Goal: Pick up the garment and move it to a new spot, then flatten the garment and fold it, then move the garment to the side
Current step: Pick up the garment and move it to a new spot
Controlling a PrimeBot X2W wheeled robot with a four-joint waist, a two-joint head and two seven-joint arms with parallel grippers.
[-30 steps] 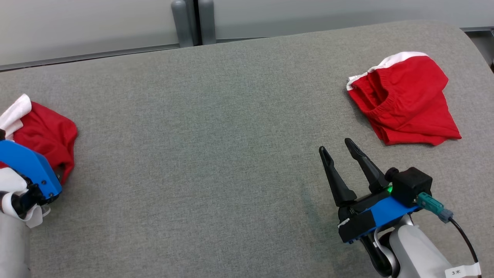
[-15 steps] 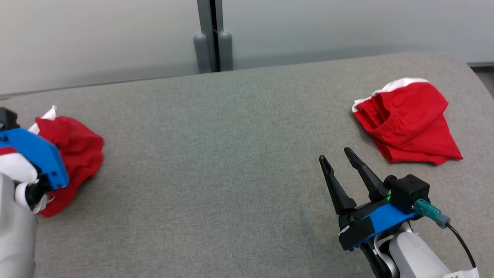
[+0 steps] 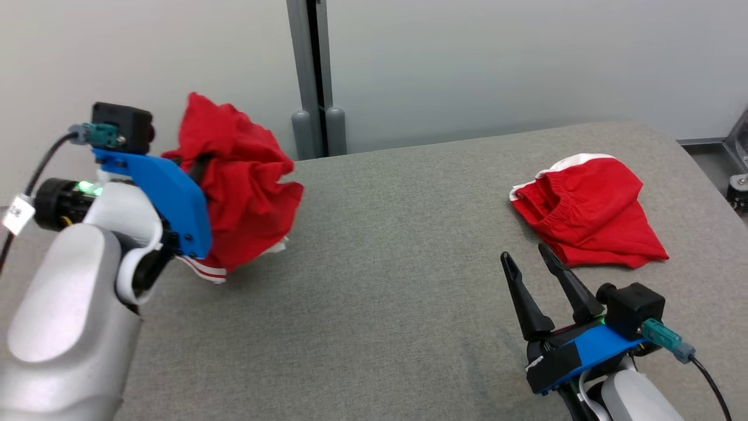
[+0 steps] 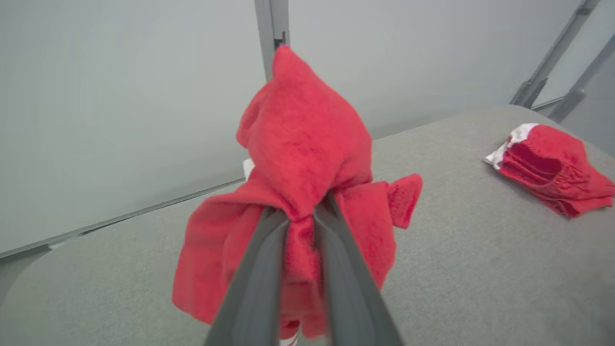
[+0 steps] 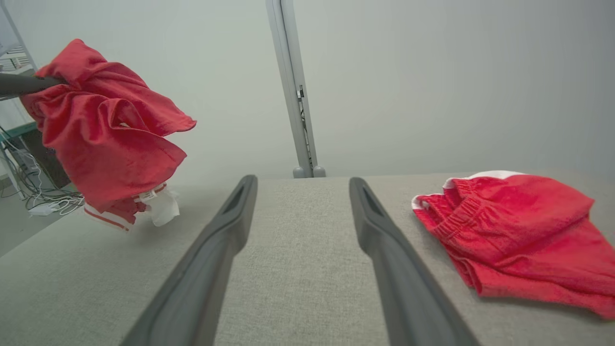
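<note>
A crumpled red garment (image 3: 239, 187) with a white-striped hem hangs in the air over the left part of the grey padded table (image 3: 380, 275). My left gripper (image 3: 196, 169) is shut on it. In the left wrist view, the two fingers pinch a fold of the garment (image 4: 307, 144) at the left gripper (image 4: 300, 216). The right wrist view shows the garment (image 5: 105, 129) dangling from a dark finger (image 5: 24, 84), its hem just above the table. My right gripper (image 3: 529, 257) is above the table at the front right, open and holding nothing; its tips (image 5: 302, 185) point toward the back wall.
A second red garment with a white waistband (image 3: 584, 216) lies folded at the table's right (image 5: 509, 230). A grey post (image 3: 310, 76) runs up the wall behind the table. Cables (image 5: 43, 202) lie on the floor past the left edge.
The left arm has lifted the garment off the table's left side and carried it up and inward. The head camera has tilted up. The right gripper has moved up a little.
</note>
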